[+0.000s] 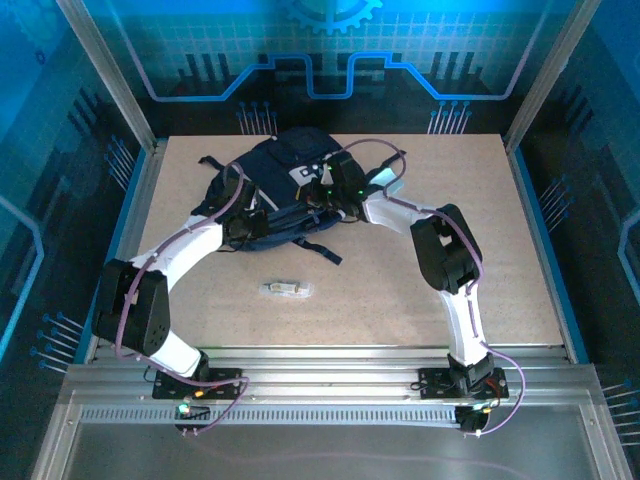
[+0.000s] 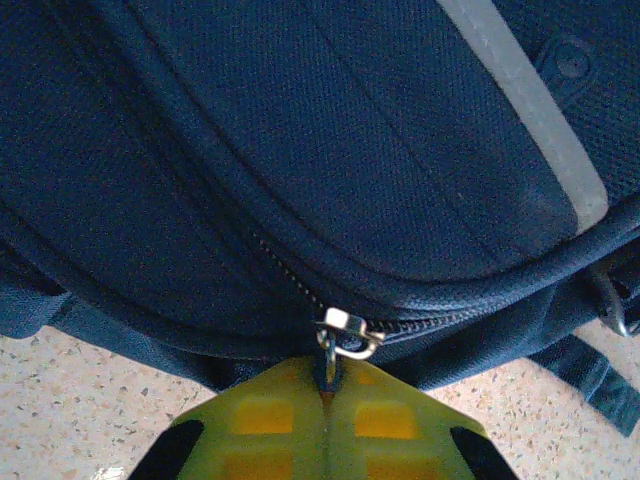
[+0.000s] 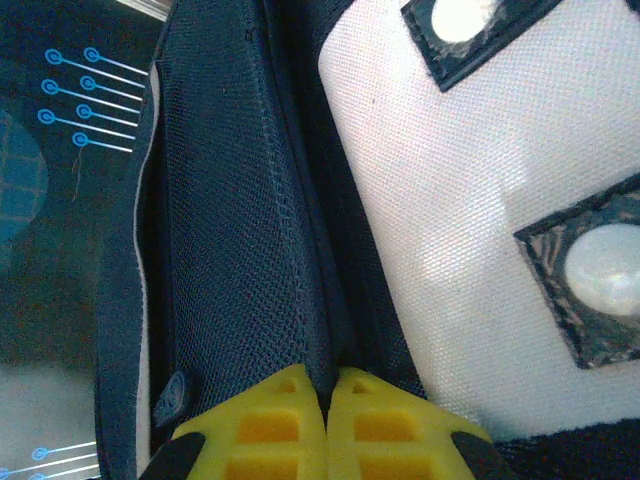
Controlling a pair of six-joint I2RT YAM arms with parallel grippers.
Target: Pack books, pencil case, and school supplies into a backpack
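the left gripper (image 2: pixel 327 388) has its yellow fingers (image 2: pixel 265 420) pressed together, pinching the small metal zipper pull (image 2: pixel 345 335) that hangs at the 12 o'clock tip of the jaws. the zipper track runs away from the pull toward 10 o'clock and toward 3 o'clock, along a curved seam of the backpack (image 2: pixel 300 150). a pale stripe (image 2: pixel 530 110) crosses the navy fabric from 12 o'clock down toward 3 o'clock, and speckled table (image 2: pixel 60 400) shows at 8 o'clock and 4 o'clock below the bag.

the right gripper (image 3: pixel 327 385) is likewise closed, its two yellow pads (image 3: pixel 385 425) meeting on a ridge of dark navy fabric that rises straight toward 12 o'clock. a white-grey patch (image 3: pixel 450 250) of the bag lies at 2 o'clock of the tips, and dark mesh fabric at 10 o'clock.

from above, the left gripper (image 1: pixel 262 222) sits at the 7 o'clock edge of the backpack (image 1: pixel 285 160) and the right gripper (image 1: pixel 335 195) at its 4 o'clock side. the bag lies flat at the far middle of the table (image 1: pixel 500 260), a black strap (image 1: pixel 322 248) trailing toward 5 o'clock. a small clear tube (image 1: pixel 287 289) lies alone on the bare board at 6 o'clock of the bag, apart from it, between the two arms. a pale turquoise shape (image 1: pixel 385 180) sits just beside the bag at 3 o'clock, partly behind the right arm; what it is cannot be told.
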